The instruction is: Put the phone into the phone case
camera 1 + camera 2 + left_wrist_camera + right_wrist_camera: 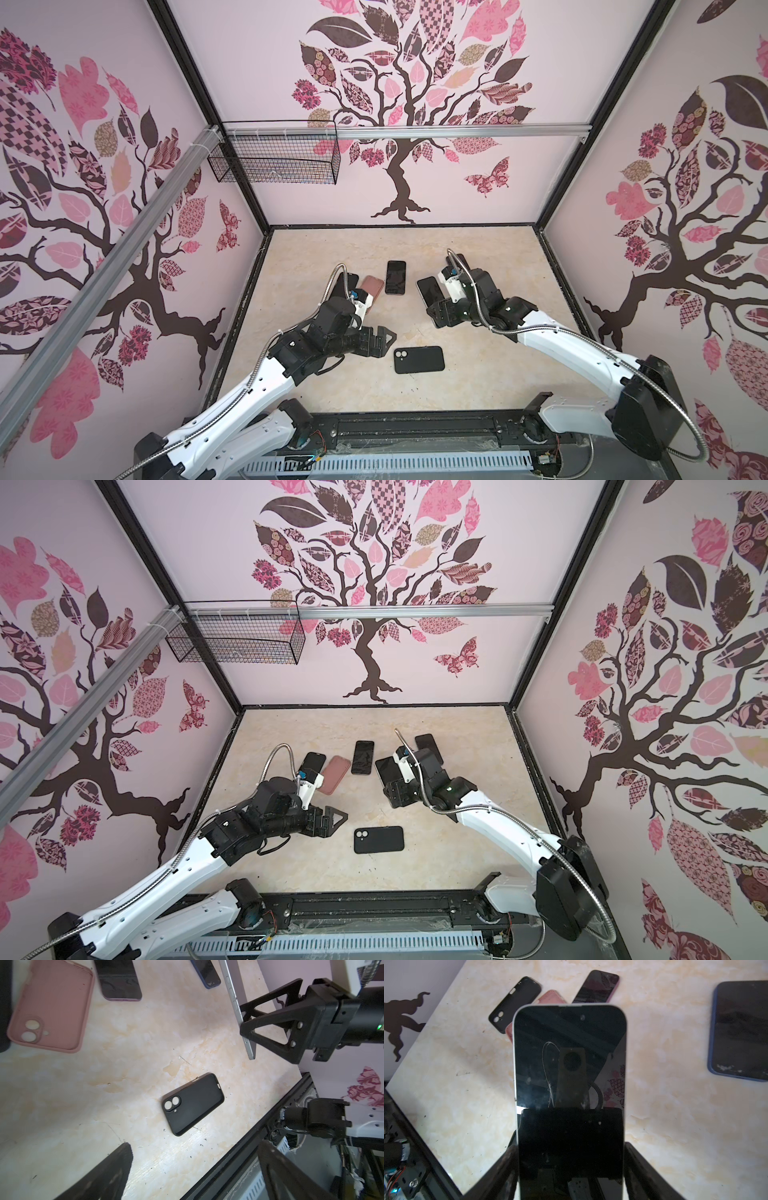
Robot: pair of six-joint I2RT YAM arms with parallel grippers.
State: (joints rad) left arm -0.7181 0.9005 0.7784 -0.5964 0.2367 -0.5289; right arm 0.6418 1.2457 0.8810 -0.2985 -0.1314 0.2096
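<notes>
**Phone clamped on the right, black case flat in front**

Across the marbled table (316, 249), as seen in both top views. On the right: right gripper (570, 1144), partly spread, clamped on the two long edges of the phone (570, 1053). Held right of centre, screen up and dark, apparently clear of the table, though hard to be sure. On the left: left gripper (383, 342), spread wide, holding nothing, poised just beside the black case (419, 359). Lying flat near the front edge at the middle, well apart from the phone, camera cutout towards the left gripper. Further back, left of centre: pink case (332, 779) just beside a far case (312, 764), black too. Next to these, at the middle: dark phone (395, 276), face up. Behind the right gripper: blue phone (741, 1030), also flat, partly hidden in the top views.
</notes>
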